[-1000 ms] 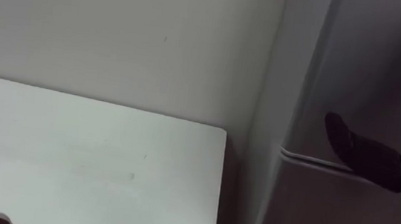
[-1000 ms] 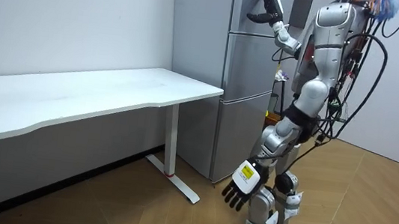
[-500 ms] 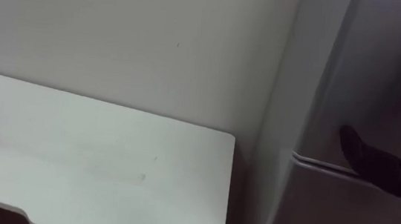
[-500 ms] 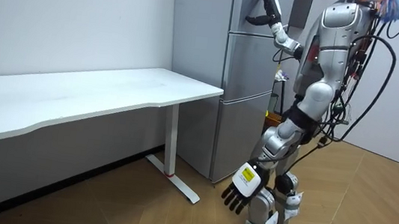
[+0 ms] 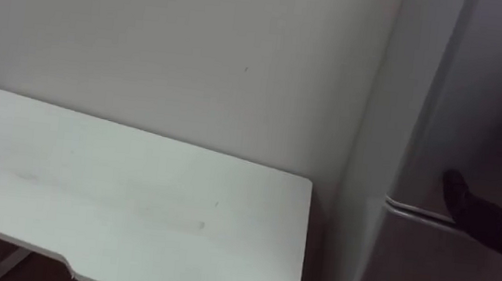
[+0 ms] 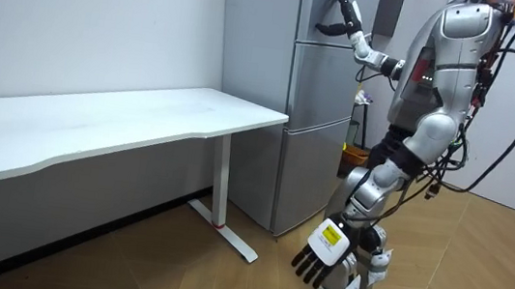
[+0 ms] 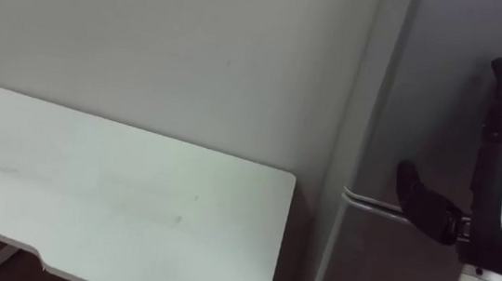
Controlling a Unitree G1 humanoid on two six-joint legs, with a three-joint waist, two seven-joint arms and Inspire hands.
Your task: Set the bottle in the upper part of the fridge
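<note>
The right hand (image 7: pixel 495 176) lies open and flat on the fridge (image 6: pixel 308 141) by the white table (image 5: pixel 132 203); the left hand (image 6: pixel 320 259) hangs loose.

The right hand (image 7: pixel 500 157) is raised against the upper door of a grey fridge (image 7: pixel 426 75) at the right edge. Its fingers point straight up, flat to the door, and its thumb (image 7: pixel 423 215) sticks out to the left, just over the seam between the upper and lower doors. A white table (image 7: pixel 115 192) stands left of the fridge, against a plain pale wall (image 7: pixel 176 48).
</note>
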